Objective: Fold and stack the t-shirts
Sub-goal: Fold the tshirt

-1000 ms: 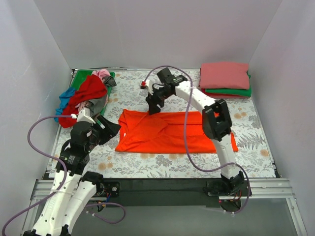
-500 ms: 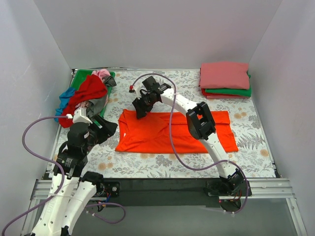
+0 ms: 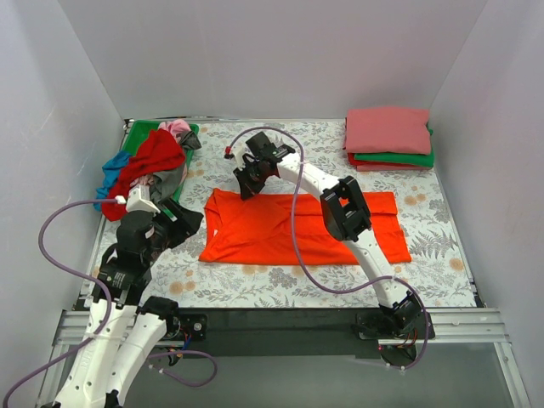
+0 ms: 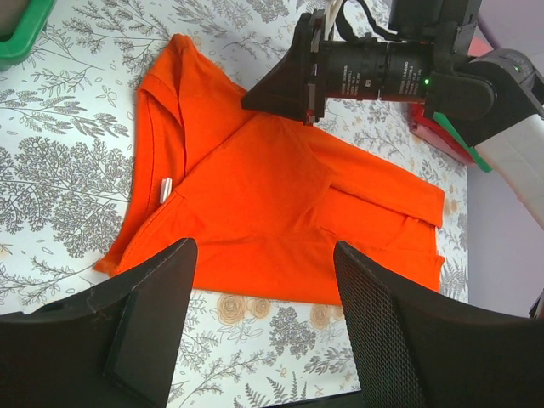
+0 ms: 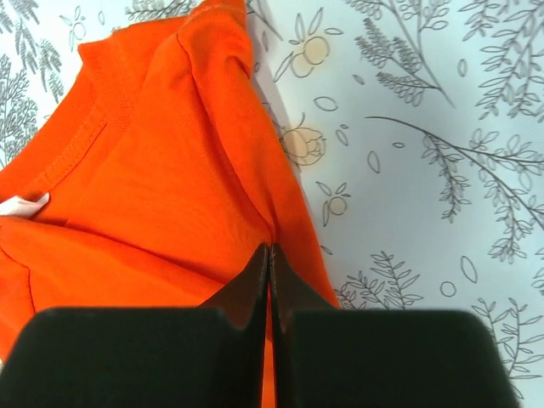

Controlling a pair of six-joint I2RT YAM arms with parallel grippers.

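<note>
An orange-red t-shirt (image 3: 289, 228) lies spread on the floral cloth, partly folded, collar to the left. My right gripper (image 3: 246, 190) is at its far edge near the collar, shut on a pinch of the orange-red t-shirt (image 5: 170, 195); the cloth puckers at its fingertips (image 5: 269, 248). My left gripper (image 3: 185, 223) hovers open just left of the shirt, and its black fingers (image 4: 149, 314) frame the near hem of the shirt (image 4: 255, 195) with nothing between them. A folded stack of t-shirts (image 3: 388, 136), coral pink on top with green and red under it, sits at the back right.
A loose heap of unfolded shirts (image 3: 151, 161), red, blue, pink and grey, lies over a green bin (image 3: 136, 132) at the back left. White walls close the table on three sides. The right arm (image 3: 344, 204) reaches across the shirt.
The right arm swung left along the shirt's far edge toward the collar, and its gripper closed on the cloth. The left gripper shifted only slightly.
</note>
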